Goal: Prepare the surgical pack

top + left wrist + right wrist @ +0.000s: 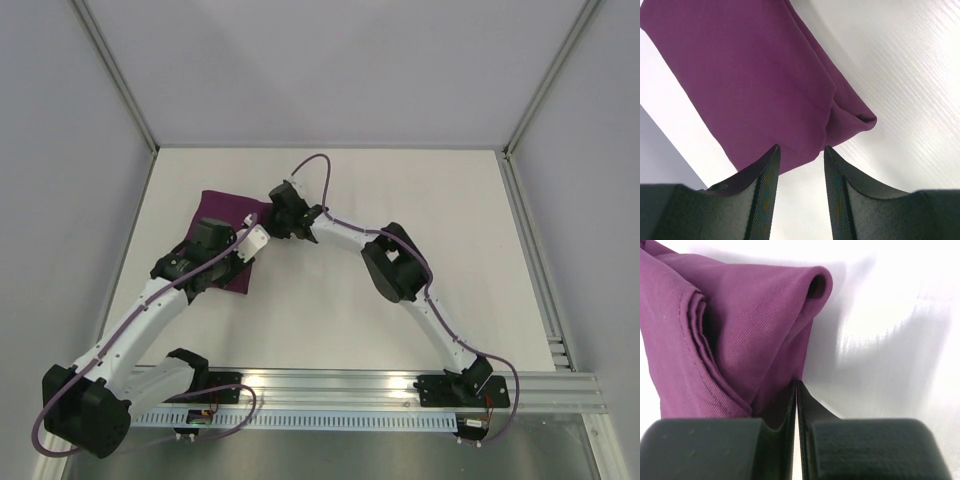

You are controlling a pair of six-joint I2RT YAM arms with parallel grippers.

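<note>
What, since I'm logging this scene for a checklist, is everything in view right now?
purple fabric sheet: one, deep purple, folded, on the table's far left part.
table: one, white, under everything.
rail: one, silver, along the near edge.
arms: two, white and black, reaching from the near edge to the sheet.
cables: two, purple, running along the arms.
left pincer: one, black, open, at the sheet's edge.
right pincer: one, black, shut on a fold of the sheet.

White table (330,330) — a folded purple fabric bundle (215,208) lies on it.
</note>
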